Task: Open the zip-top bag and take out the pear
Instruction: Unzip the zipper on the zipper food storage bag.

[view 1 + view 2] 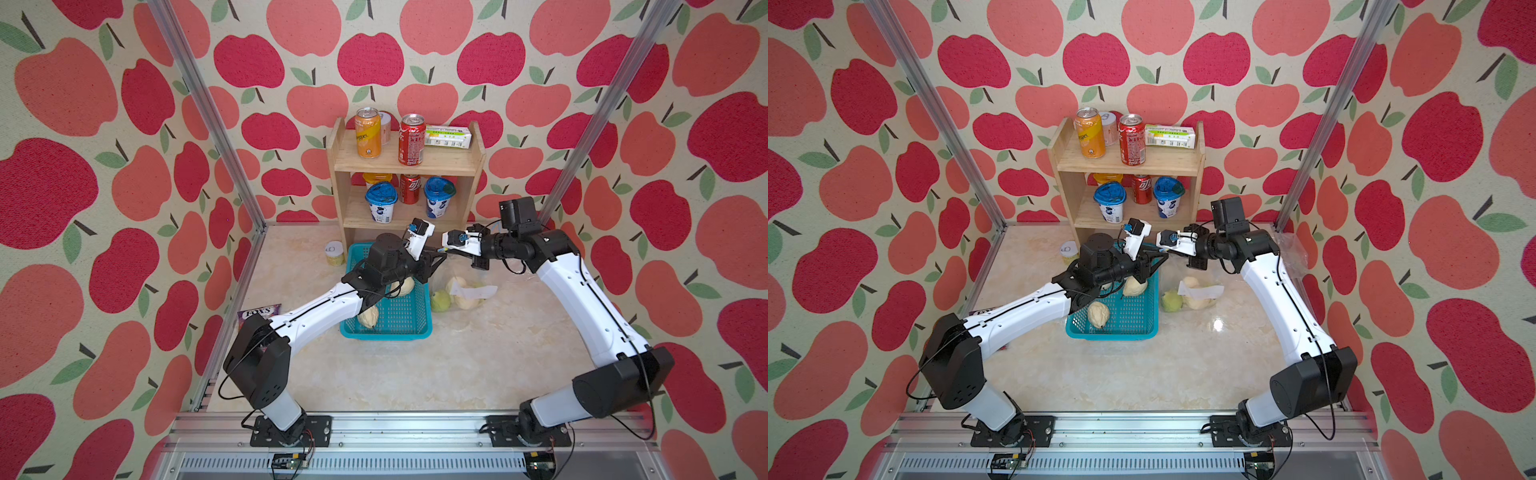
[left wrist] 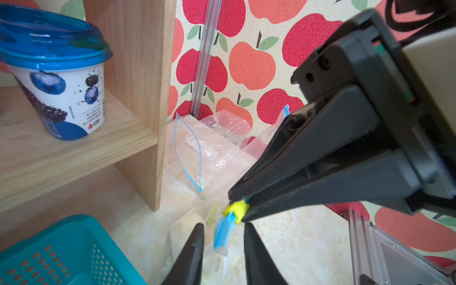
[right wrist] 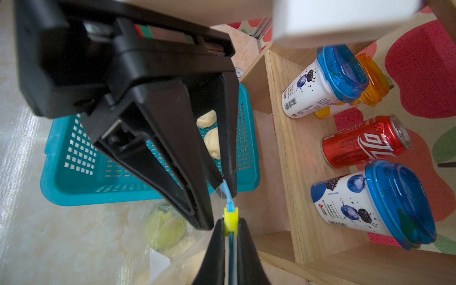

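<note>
We record a marble-patterned tabletop [image 1: 478, 365]. On it stand a wooden shelf unit [image 1: 440, 162] at the back wall, a teal basket [image 1: 386, 334] just before it, and a white-lidded jar [image 1: 334, 252] beside the basket's far left corner. A Fox's packet [image 1: 259, 312] lies at the left edge. The zip-top bag [image 1: 473, 292] rests right of the basket, and a clear bag [image 1: 1293, 253] lies in the far right corner.

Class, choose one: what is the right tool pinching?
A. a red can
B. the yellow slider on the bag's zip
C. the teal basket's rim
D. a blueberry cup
B: in the right wrist view the right tool is shut on the yellow slider, whose sides sit between its fingertips.
</note>
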Available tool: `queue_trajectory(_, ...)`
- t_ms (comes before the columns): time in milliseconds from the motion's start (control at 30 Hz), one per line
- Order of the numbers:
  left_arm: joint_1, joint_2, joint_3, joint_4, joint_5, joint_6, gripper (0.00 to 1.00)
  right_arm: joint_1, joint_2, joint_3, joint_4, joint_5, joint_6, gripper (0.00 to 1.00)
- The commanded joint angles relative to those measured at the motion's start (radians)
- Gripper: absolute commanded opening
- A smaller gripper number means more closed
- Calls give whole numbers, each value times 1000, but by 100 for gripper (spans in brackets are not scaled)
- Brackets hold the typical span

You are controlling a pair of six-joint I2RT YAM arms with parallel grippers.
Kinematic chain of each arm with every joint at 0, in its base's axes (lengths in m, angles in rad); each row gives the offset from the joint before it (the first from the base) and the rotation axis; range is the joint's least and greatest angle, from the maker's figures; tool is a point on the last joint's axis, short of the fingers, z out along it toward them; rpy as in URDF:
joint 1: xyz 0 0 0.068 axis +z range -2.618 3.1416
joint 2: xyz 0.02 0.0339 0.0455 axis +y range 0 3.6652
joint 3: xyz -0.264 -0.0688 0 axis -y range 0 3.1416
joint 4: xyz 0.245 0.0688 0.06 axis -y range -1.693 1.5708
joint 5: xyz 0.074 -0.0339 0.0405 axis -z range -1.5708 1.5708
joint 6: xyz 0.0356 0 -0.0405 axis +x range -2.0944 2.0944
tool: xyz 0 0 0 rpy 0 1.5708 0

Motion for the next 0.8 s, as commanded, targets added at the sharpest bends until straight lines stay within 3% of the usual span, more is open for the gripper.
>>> queue_trajectory(0,-6,-10,41,-1,-7,10,39,-9,-12,20,-25,-25,25,3)
queue_trajectory(167,-5,-10,40,-7,-11,27,38,-15,-16,11,-22,-36,23,2)
queue_trajectory(400,-6,-11,46,-30,-25,53,16,-26,-23,1,-13,-51,26,2)
queue_trajectory(767,-4,20,89,-43,-4,86,29,-29,-20,-3,-17,-67,27,1)
